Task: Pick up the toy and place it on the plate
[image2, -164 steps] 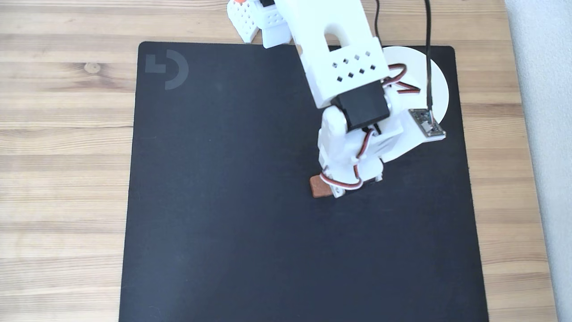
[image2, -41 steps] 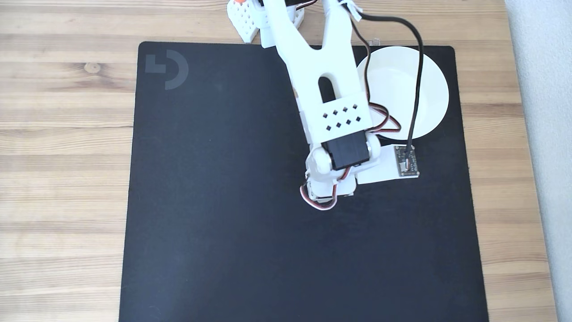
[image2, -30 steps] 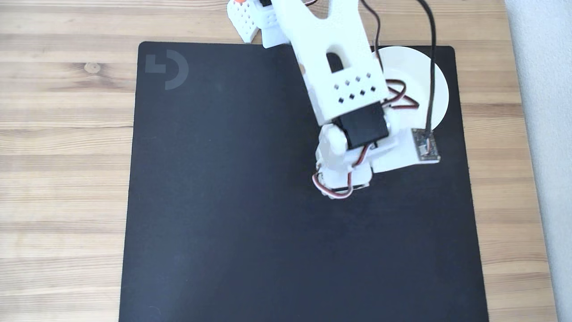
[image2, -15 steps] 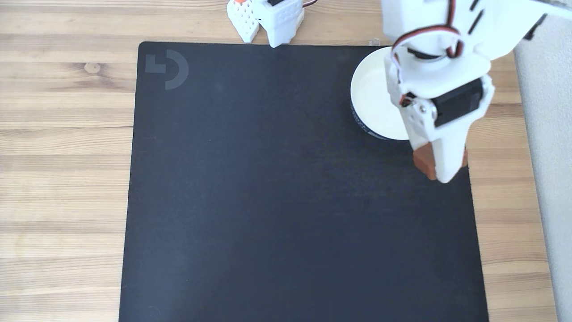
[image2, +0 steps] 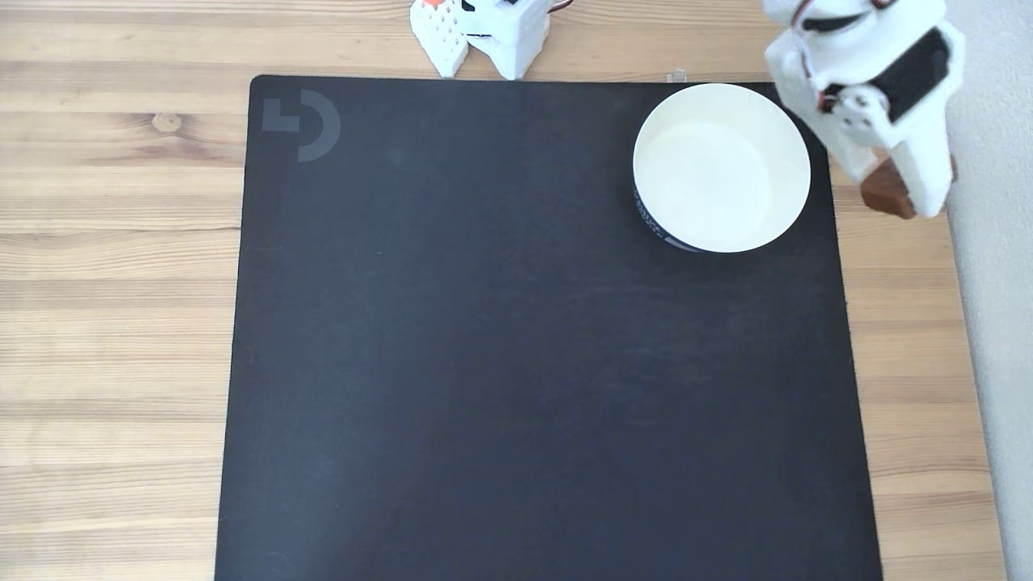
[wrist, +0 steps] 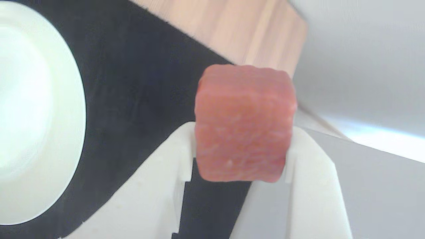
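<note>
The reddish-brown toy (wrist: 244, 122) is clamped between my two white fingers in the wrist view, with my gripper (wrist: 240, 139) shut on it. In the fixed view the toy (image2: 884, 192) and gripper (image2: 904, 194) hang in the air just right of the plate, over the table's right edge. The round white plate (image2: 721, 168) stands at the mat's far right corner, with a dark band on its outer side and nothing inside. In the wrist view the plate (wrist: 36, 113) lies off to the left of the toy.
A black mat (image2: 500, 347) covers most of the wooden table (image2: 113, 242). The arm's white base (image2: 484, 32) stands at the top edge. A pale grey surface (image2: 993, 323) runs along the table's right side.
The gripper lifted the toy off the mat, swung right past the plate's near side, and has now moved further up and right, beyond the plate's right rim.
</note>
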